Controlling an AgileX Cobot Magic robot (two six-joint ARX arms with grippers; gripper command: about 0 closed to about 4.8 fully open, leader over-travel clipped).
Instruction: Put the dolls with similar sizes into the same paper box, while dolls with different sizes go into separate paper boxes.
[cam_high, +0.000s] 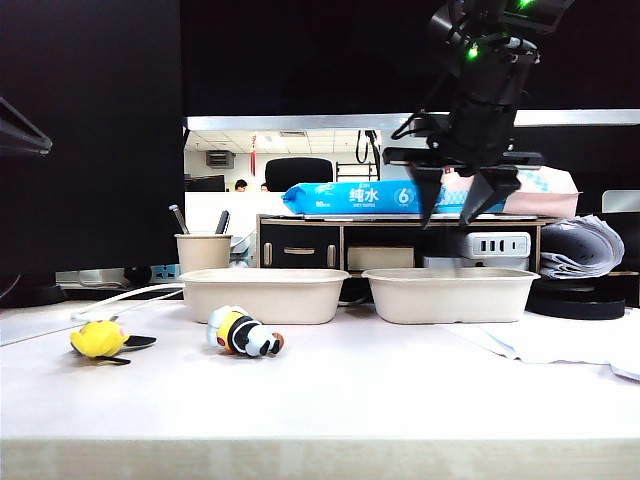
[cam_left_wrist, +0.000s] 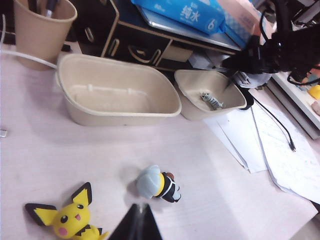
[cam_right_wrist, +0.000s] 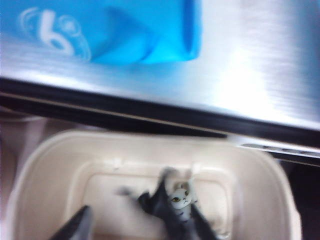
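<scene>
Right gripper (cam_high: 462, 205), jaws parted and empty, is being held above the right beige pulp tray (cam_high: 450, 297).
Tiny grey-white cat doll (cam_left_wrist: 212, 101) is lying inside; being knocked while withdrawing is judged the risk. Left gripper (cam_left_wrist: 135, 225), shut, is being held near the striped bee doll (cam_left_wrist: 159, 183).

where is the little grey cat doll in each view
Exterior view: not visible, hidden behind the right paper box wall, under the right gripper.
Left wrist view: grey cat doll lying inside the far box.
Right wrist view: doll inside the box, between the gripper fingers.
Shared landmark: blue wet wipes pack.
</scene>
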